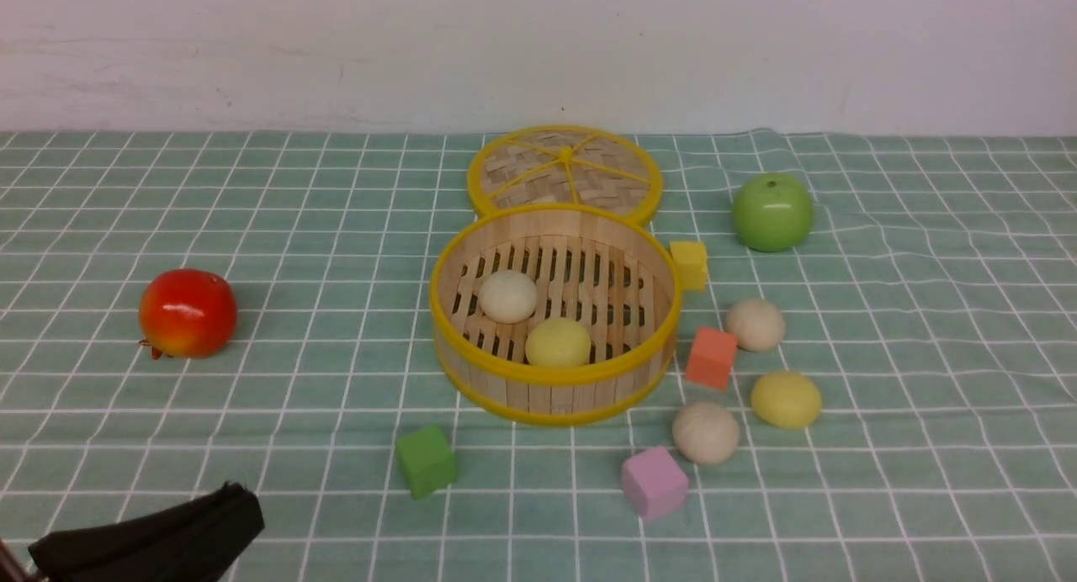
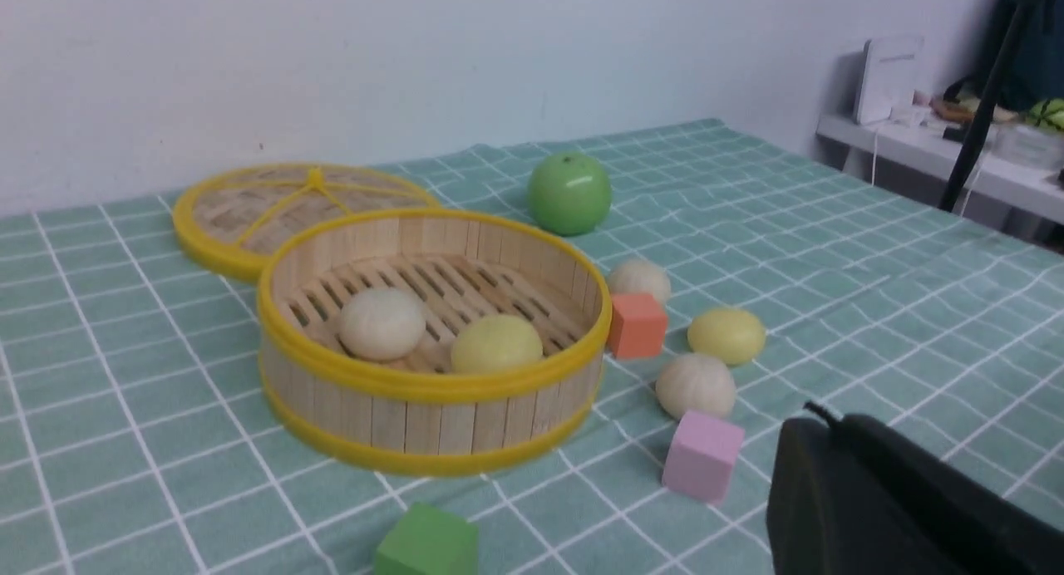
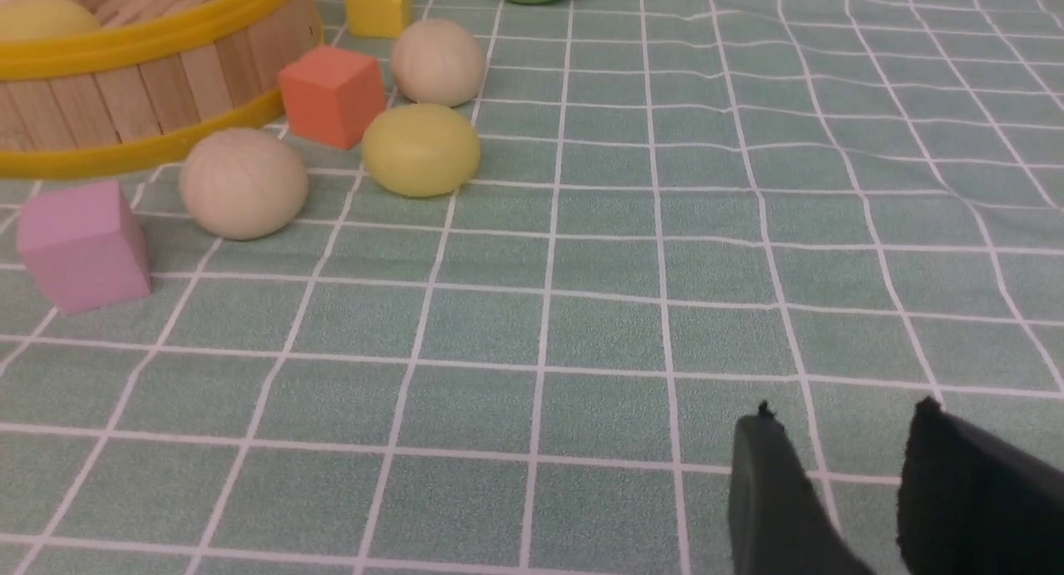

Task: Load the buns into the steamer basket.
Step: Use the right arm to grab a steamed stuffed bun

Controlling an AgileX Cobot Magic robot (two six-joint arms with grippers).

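Note:
The steamer basket [image 1: 555,390] stands mid-table and holds an off-white bun [image 1: 508,296] and a pale yellow bun [image 1: 558,342]. Three buns lie on the cloth to its right: a beige one [image 1: 756,324], a pale yellow one [image 1: 786,399] and a beige one [image 1: 705,432]. My left gripper [image 1: 240,499] is raised at the near left with its jaws together and nothing in them; it also shows in the left wrist view [image 2: 819,417]. My right gripper [image 3: 844,413] is out of the front view. It is open and empty, near the cloth, well short of the yellow bun [image 3: 421,149].
The woven lid [image 1: 564,174] lies behind the basket. A red pomegranate [image 1: 187,313] sits far left and a green apple [image 1: 771,212] back right. Foam cubes surround the basket: yellow [image 1: 690,264], orange [image 1: 712,357], pink [image 1: 654,482] and green [image 1: 427,460].

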